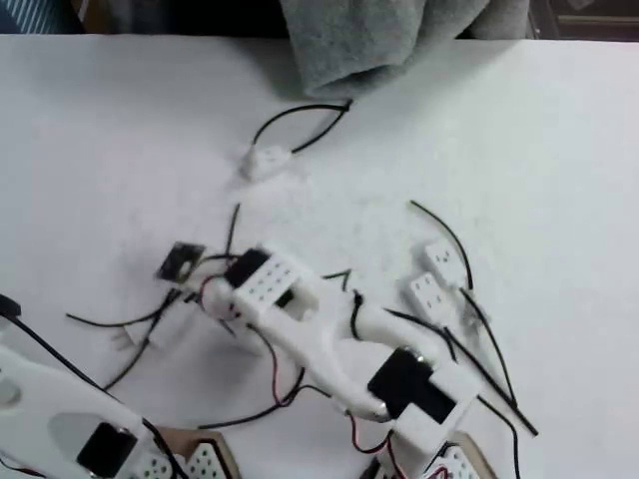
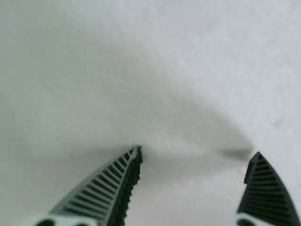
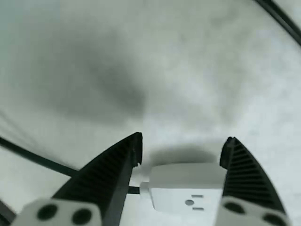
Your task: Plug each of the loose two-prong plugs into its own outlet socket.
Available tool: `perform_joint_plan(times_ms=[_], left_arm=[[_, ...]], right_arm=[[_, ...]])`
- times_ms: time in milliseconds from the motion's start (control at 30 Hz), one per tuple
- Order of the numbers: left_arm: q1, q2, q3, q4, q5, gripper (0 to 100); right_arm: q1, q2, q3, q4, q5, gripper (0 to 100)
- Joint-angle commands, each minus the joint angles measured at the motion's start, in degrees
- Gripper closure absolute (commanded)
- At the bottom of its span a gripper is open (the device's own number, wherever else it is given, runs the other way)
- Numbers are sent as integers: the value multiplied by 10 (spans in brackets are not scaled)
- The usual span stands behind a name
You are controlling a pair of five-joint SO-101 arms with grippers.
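The left claw [image 2: 196, 153], its ribbed grey fingers [image 2: 113, 188] spread wide, hangs over the bare white desk [image 2: 155, 70] with nothing between the tips. From its own wrist camera, the right claw [image 3: 183, 140] stands open astride a white rectangular plastic outlet block [image 3: 186, 188]. The block lies flat on the desk between the two dark ribbed fingers [image 3: 113, 183], slotted face up. It sits hard against one finger and just clear of the other, and a black cord [image 3: 42, 160] runs out past the claw's side. Seen from overhead, the right arm [image 1: 329, 339] stretches across the middle of the desk towards a tangle of thin black wires [image 1: 130, 319], while the left arm [image 1: 60, 409] sits low at the near edge. Two more white square sockets [image 1: 434, 277] rest side by side well behind the right claw, next to that arm's elbow. A small white plastic outlet block on a looping black lead [image 1: 265, 160] lies well beyond the claw, near a crumpled grey cloth [image 1: 359, 40] at the desk's far edge.
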Motion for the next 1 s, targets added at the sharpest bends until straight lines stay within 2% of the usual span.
perform_joint_plan(times_ms=[0, 167, 433, 533, 767, 967], left_arm=[[-17, -29, -4, -37, -7, 645], [-18, -29, -4, -37, -27, 645], [-23, -29, -4, -37, -28, 645], [-22, -29, -4, -37, -27, 645], [-22, -29, -4, -37, -28, 645], [-22, -29, -4, -42, -29, 645]], right_arm=[[-16, -10, -4, -11, -9, 702], [-15, -12, -16, 15, -8, 703], [-13, -17, -78, 211, -7, 703], [-13, -16, -98, 248, -7, 703], [-13, -11, -89, 282, -11, 704], [-13, -11, 22, 171, -11, 704]])
